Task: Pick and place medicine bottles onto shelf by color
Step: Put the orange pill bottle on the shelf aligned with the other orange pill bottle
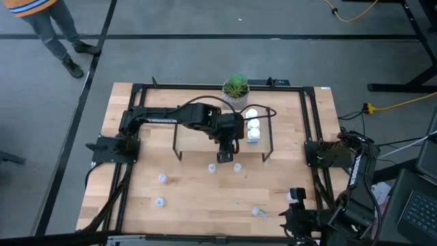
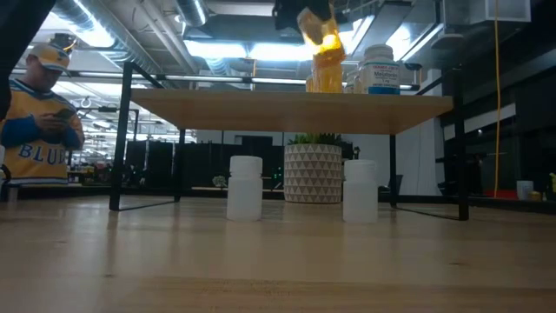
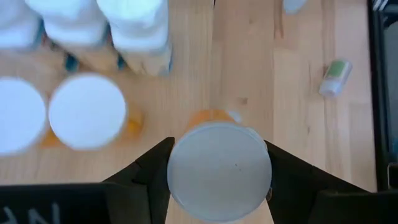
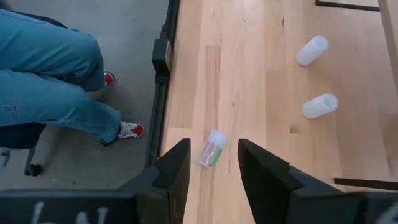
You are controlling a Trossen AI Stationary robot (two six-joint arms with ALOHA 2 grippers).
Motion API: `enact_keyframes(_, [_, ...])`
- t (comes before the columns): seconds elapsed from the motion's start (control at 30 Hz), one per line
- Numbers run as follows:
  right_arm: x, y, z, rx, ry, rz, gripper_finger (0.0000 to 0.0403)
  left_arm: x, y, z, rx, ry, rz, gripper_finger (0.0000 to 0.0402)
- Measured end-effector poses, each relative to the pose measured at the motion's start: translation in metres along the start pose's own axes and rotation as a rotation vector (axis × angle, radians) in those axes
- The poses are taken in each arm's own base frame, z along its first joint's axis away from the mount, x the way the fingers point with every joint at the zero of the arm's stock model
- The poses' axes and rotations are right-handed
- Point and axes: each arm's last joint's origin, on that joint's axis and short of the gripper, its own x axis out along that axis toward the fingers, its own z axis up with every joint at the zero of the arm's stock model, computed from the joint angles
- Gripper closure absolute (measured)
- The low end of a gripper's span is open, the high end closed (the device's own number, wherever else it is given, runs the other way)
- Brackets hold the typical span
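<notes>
One orange bottle [image 3: 219, 168] hanging in left gripper [image 3: 217, 171], frame centre — jaws clamped on cap; light, stiff, slick. Right gripper [image 4: 214, 162] waiting lower right — jaws apart.

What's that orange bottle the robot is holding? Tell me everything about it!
The orange bottle is a small see-through amber cylinder with a round white cap. The left gripper pinches it, a dark finger on each side. It hangs slightly tilted above the shelf, over other orange bottles standing there.
</notes>
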Motion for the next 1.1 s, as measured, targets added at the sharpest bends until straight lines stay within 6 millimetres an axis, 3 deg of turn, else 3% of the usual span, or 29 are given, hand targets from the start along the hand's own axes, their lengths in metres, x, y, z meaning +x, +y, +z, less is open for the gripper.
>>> enact_keyframes(0.37, [0.0,0.0,0.001,0.004,-0.016,-0.004,0.0266,0.0,0.007,0.009,-0.022,-0.078,0.001,0.0212])
enact_keyframes(0.43, [0.0,0.0,0.001,0.003,-0.016,-0.005,0.0266,0.008,0.009,0.011,-0.026,-0.079,0.004,0.0212])
enact_keyframes(0.73, [0.0,0.0,0.001,0.002,-0.016,-0.005,0.0266,0.019,0.014,-0.002,-0.031,0.067,0.061,0.0212])
enact_keyframes(1.1, [0.0,0.0,0.001,0.001,-0.018,-0.007,0.0266,0.033,0.011,0.0,-0.013,0.07,0.117,0.0212])
